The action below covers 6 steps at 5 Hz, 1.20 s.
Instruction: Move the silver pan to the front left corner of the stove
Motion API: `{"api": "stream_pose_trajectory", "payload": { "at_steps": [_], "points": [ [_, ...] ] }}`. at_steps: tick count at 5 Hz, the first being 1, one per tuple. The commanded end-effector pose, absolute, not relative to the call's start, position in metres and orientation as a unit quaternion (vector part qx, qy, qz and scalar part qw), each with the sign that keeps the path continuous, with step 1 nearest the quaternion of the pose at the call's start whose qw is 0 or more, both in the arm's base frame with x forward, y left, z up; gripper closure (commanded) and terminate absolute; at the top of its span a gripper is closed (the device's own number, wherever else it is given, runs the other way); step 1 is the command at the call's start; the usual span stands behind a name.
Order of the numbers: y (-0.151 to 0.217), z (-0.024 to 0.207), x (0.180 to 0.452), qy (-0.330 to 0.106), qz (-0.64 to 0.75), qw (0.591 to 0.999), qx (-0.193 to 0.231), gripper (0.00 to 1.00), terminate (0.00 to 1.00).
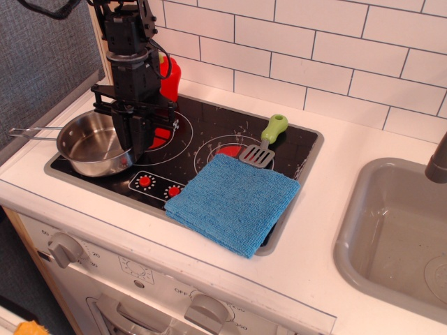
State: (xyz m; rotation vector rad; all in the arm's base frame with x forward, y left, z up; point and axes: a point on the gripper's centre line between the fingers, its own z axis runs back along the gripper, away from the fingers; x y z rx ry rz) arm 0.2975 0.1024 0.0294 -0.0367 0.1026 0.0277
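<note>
The silver pan (pixel 87 143) stands flat on the front left corner of the black stove (pixel 202 132). Its thin wire handle (pixel 31 132) points left, out over the white counter. My gripper (pixel 134 148) hangs straight down at the pan's right rim. Its fingers straddle the wall and look closed on it. The fingertips are partly hidden inside the pan.
A green-handled metal spatula (pixel 267 139) lies on the right burner. A blue cloth (pixel 234 199) covers the stove's front right part. A red object (pixel 170 77) stands behind my arm by the tiled wall. A grey sink (pixel 398 230) is at the right.
</note>
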Motion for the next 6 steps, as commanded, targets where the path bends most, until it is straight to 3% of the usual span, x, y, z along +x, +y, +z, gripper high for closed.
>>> {"api": "stream_pose_trajectory", "payload": {
  "at_steps": [1, 2, 5, 6],
  "points": [
    [0.082, 0.09, 0.304, -0.044, -0.04, 0.998, 0.014, 0.0, 0.0],
    [0.063, 0.103, 0.31, -0.047, -0.03, 0.998, 0.008, 0.0, 0.0],
    [0.051, 0.1, 0.317, -0.044, 0.028, 0.999, 0.013, 0.0, 0.0],
    [0.051, 0.1, 0.317, -0.044, 0.028, 0.999, 0.013, 0.0, 1.0]
  ]
}}
